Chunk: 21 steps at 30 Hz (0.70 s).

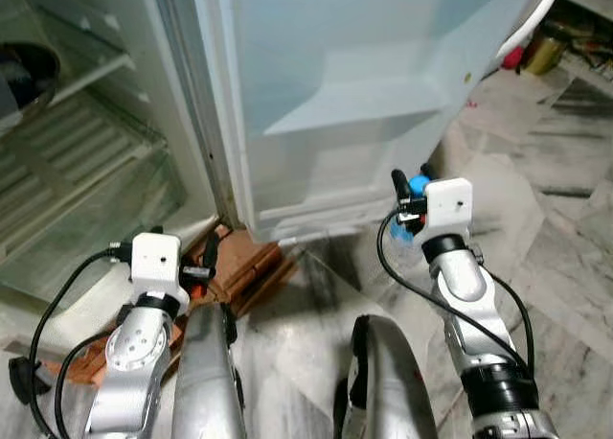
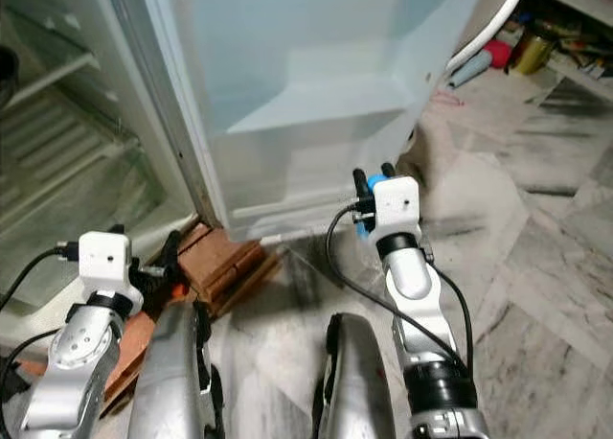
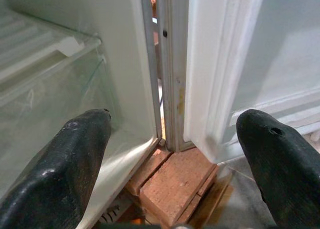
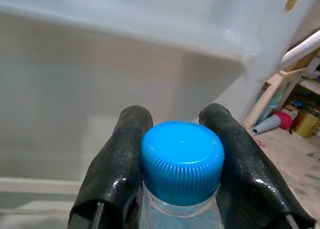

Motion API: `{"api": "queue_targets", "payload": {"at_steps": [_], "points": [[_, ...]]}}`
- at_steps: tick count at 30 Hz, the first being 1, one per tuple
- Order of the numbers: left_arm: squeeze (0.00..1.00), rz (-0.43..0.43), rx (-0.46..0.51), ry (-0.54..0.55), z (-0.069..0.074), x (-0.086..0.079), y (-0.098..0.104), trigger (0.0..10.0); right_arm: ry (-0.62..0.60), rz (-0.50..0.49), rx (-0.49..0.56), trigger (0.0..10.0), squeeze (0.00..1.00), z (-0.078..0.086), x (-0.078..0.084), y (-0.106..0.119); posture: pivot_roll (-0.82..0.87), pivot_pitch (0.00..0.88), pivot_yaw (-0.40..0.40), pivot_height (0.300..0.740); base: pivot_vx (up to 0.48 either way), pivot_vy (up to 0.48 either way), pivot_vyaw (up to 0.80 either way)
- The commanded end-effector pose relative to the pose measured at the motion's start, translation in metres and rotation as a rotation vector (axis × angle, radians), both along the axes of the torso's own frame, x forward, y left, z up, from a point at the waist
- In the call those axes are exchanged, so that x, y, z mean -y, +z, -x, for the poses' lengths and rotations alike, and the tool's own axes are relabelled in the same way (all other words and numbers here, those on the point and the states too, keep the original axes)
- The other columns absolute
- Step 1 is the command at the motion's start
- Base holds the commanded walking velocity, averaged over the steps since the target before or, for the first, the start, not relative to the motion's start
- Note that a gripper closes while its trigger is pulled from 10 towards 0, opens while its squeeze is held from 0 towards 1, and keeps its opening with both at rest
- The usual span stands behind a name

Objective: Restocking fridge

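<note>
Light: dim, uneven indoor light; pale glare is seen on the fridge door [image 1: 364,84].
Shadows: soft ones lie on the floor [image 2: 536,266] beneath the arms.
Focus: head views slightly soft; the cap [image 4: 182,160] is sharp, the background beyond blurred.

Fridge door [image 1: 364,84] swung open, stands square in front, its inner shelf ledge [image 1: 354,108] jutting toward right gripper [image 4: 180,139], which is clamped on blue-capped bottle [image 4: 181,161]. Fridge cavity [image 1: 86,161] open to left, plastic shelves spanning it. Bricks [image 3: 175,181] under hinge corner block low path ahead of left gripper [image 3: 170,159], fingers spread. Marble floor [image 1: 546,171] to right open.
</note>
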<state>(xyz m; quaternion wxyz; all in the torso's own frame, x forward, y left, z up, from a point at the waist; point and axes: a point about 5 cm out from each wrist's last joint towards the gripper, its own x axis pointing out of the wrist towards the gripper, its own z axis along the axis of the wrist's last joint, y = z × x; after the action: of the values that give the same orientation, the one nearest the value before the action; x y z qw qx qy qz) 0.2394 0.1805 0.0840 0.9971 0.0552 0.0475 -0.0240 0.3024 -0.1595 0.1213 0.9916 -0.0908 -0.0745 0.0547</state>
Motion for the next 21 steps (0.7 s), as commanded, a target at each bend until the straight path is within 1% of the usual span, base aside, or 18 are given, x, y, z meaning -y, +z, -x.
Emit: {"api": "queue_targets", "payload": {"at_steps": [1, 6, 7, 10, 21], "points": [[0.0, 0.0, -0.016, -0.002, 0.0026, 0.0005, -0.0035, 10.0, -0.002, 0.001, 0.008, 10.0, 0.0, 0.0001, 0.0033, 0.0007, 0.09, 0.14, -0.061, 0.576, 0.251, 0.0, 0.0], [0.0, 0.002, -0.013, -0.002, 0.0016, 0.0011, -0.0036, 10.0, 0.029, -0.005, 0.011, 10.0, 0.0, -0.0003, -0.0015, 0.0011, 0.08, 0.139, -0.062, 0.576, 0.346, 0.0, 0.0], [0.0, 0.003, -0.013, -0.004, 0.0015, 0.0014, -0.0035, 10.0, 0.043, 0.013, 0.015, 10.0, 0.0, -0.0003, -0.0032, 0.0019, 0.08, 0.139, -0.061, 0.576, 0.409, 0.0, 0.0], [0.0, 0.003, -0.012, -0.005, 0.0013, 0.0016, -0.0035, 10.0, 0.057, 0.025, 0.022, 10.0, 0.0, 0.0002, -0.0048, 0.0025, 0.08, 0.139, -0.061, 0.576, 0.41, 0.0, 0.0], [0.0, 0.005, -0.014, -0.006, 0.0011, 0.0025, -0.0037, 10.0, 0.064, 0.032, 0.018, 10.0, 0.0, 0.0014, -0.0054, 0.0006, 0.08, 0.142, -0.063, 0.576, 0.411, 0.0, 0.0]]}}
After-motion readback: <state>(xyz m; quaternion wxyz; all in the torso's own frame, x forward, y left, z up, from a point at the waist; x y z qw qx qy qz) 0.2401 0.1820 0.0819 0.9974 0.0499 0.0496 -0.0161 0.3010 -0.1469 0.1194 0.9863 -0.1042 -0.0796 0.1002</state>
